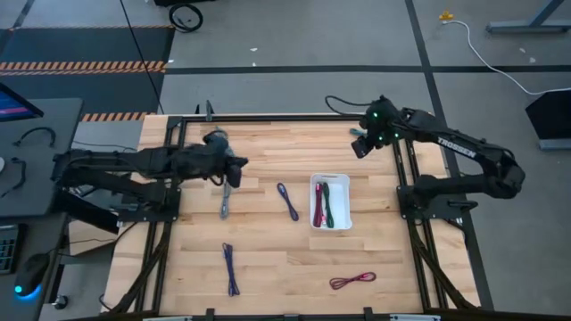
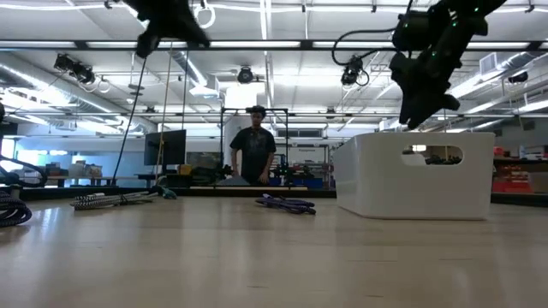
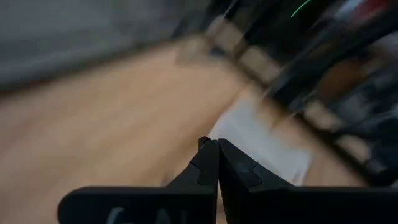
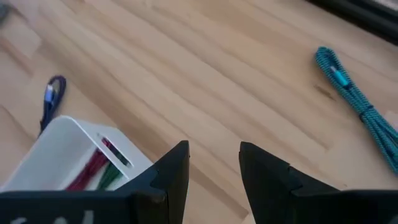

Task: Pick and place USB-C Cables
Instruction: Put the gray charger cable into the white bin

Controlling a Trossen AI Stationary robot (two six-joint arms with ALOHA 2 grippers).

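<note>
The white tray holds 2 cables. Left gripper, fingers pressed together, seemingly empty, hovers left of it; right gripper, parted and empty, hangs beyond it.

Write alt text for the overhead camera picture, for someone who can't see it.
A wooden table from above: a white tray at centre right holds maroon and green cables. Loose cables lie around it: teal, purple, another purple and maroon. The left hand hovers near the teal one; the right hand is behind the tray.
</note>
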